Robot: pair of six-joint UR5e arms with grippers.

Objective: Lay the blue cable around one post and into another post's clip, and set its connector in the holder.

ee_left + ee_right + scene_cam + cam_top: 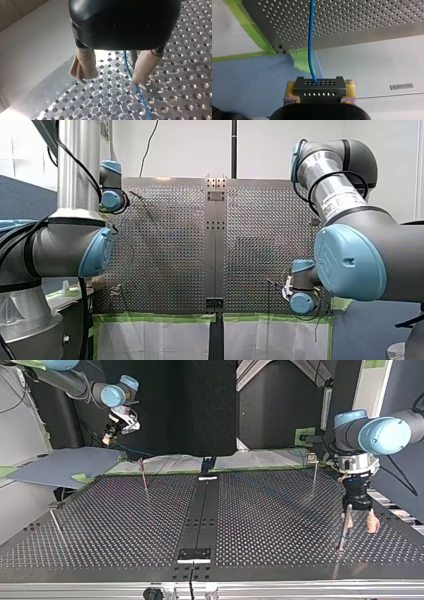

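Observation:
In the right wrist view my right gripper (320, 86) is shut on a black perforated connector (319, 93), yellow pads on both of its sides. The blue cable (310, 37) leaves the connector and runs out over the perforated table (352, 22). In the top view this gripper (114, 429) hangs off the table's far left corner. My left gripper (360, 524) stands open over the near right of the table, beside a thin post (343, 535). The left wrist view shows its beige pads (83, 66) apart, with the cable (130, 75) lying on the plate between them.
More thin posts stand at the top view's far left (144, 476), far right (314, 477) and near left (56, 527). A dark centre strip carries a black block (195, 554) at the near edge. Green tape (249, 30) lines the table's edge, with a blue sheet (65, 465) beyond.

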